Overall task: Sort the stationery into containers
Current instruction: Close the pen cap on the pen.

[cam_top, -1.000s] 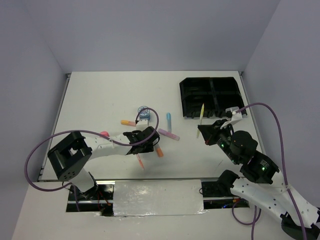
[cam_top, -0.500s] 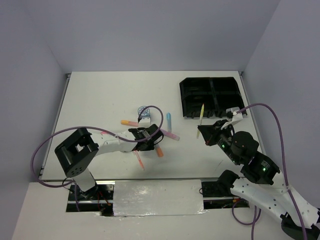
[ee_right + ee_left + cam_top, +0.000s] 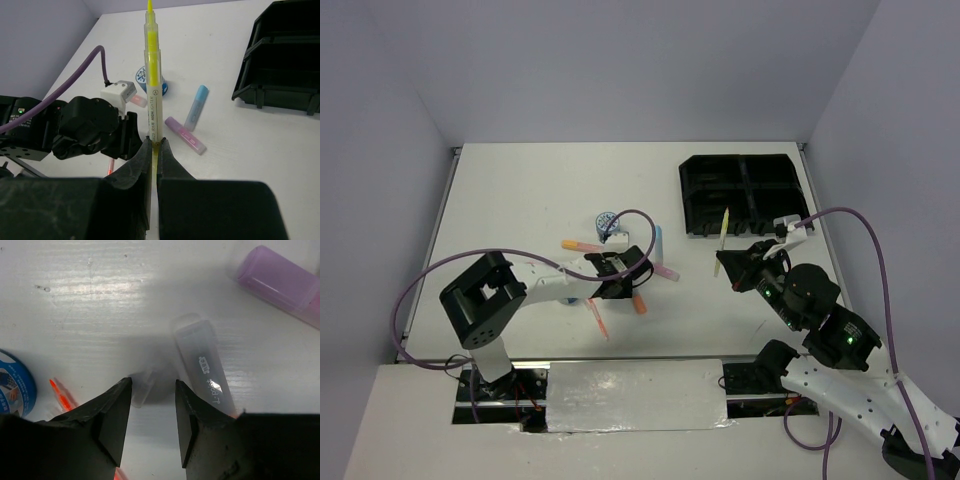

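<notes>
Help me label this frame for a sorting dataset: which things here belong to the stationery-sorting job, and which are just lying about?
Part of the job:
black four-compartment tray
yellow highlighter, held in the right fingers
light blue marker
purple marker
orange marker
thin orange pen
round blue tub

Just there:
purple cables
silver taped sheet

R pincer (image 3: 723, 263) grips yellow pen (image 3: 724, 228) nr tray (image 3: 740, 160).

White table (image 3: 520, 195): black tray (image 3: 686, 200), blue tub (image 3: 608, 221), purple pen (image 3: 666, 270), orange pen (image 3: 638, 304).
</notes>
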Motion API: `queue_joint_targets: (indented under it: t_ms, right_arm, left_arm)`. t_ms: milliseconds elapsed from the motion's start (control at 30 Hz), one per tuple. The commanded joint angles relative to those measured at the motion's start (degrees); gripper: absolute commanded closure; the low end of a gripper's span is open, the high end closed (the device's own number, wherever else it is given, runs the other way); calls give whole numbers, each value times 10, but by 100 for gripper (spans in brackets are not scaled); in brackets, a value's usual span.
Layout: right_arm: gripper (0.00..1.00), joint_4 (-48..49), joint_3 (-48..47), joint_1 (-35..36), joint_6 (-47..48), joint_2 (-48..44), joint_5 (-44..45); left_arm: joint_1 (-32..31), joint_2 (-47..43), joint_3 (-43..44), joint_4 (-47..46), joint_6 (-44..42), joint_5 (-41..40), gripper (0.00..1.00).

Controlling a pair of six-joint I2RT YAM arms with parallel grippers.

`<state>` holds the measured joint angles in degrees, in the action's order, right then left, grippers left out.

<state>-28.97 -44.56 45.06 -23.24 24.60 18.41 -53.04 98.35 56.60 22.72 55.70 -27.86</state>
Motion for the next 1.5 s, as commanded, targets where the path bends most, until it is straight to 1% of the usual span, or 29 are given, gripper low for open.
queue_joint_targets:
  t_ms: [0,233,400,467,500,533,600,633,667,767,867,933,967,1000,1033,1067,1100,1133,1167,1200,1267,1300,1333,1367,1400,1433,1467]
  right_arm:
    - [100,24,-4,-3,9,-1,-4]
    - [100,25,-5,-2,10,0,-6]
    - [100,27,-4,-1,9,-3,-6]
    - [100,27,-4,-1,8,-5,-7]
    - [100,26,-3,-2,8,-7,-6]
    - [100,23,-4,-3,7,-8,-6]
    - [100,22,-4,-1,7,-12,-5]
    - [100,20,-4,-1,7,-15,-5]
    - [100,19,-5,-2,7,-17,-5]
    - [100,16,-5,-2,7,-19,-4]
    - [100,35,8,-2,10,-6,-32]
    - [100,51,28,-3,10,11,-58]
    - [100,74,37,-3,9,17,-77]
    - [100,91,57,-3,3,21,-124]
    - [100,128,68,-4,0,29,-150]
    - [100,151,78,-3,-6,31,-177]
    - [100,172,99,-4,-20,35,-225]
    - [100,191,106,-4,-27,46,-239]
    - [100,223,118,-3,-39,53,-251]
    - [100,238,123,-3,-45,62,-266]
    - [100,287,136,-2,-64,95,-289]
    - [100,304,141,-1,-70,107,-315]
    - [100,341,146,-1,-75,127,-329]
    - [100,359,155,-1,-86,135,-340]
    - [100,371,157,2,-90,141,-348]
    - [100,392,158,2,-94,150,-360]
    - [100,403,160,6,-99,154,-366]
  left_arm:
    - [-1,22,11,21,-26,-8,48]
    - [-1,25,0,14,-30,-4,51]
    - [-1,25,-12,8,-25,3,56]
    - [-1,29,-17,7,-25,7,66]
    - [-1,31,-18,6,-24,8,73]
    - [-1,33,-23,3,-24,10,82]
    - [-1,33,-29,-6,-21,17,90]
    - [-1,34,-37,-11,-21,20,97]
    - [-1,35,-39,-19,-23,27,100]
    - [-1,33,-44,-26,-24,42,100]
    - [-1,-8,-57,-45,-30,62,100]
    - [-1,-74,-63,-55,-30,68,100]
    - [-1,-105,-69,-59,-28,64,100]
    - [-1,-169,-72,-70,-26,61,100]
    - [-1,-200,-77,-77,-25,55,100]
    - [-1,-264,-79,-83,-24,34,100]
    - [-1,-294,-81,-101,-24,24,100]
    - [-1,-321,-83,-116,-33,13,100]
    - [0,-368,-89,-131,-38,2,100]
    - [0,-387,-92,-162,-42,-21,100]
    - [2,-430,-99,-200,-60,-28,100]
    - [4,-442,-104,-221,-67,-17,100]
    - [8,-450,-112,-280,-81,-3,100]
    - [12,-463,-117,-309,-88,15,100]
    - [21,-467,-120,-334,-95,50,100]
    - [24,-471,-126,-375,-95,64,100]
    - [27,-477,-132,-397,-96,75,100]
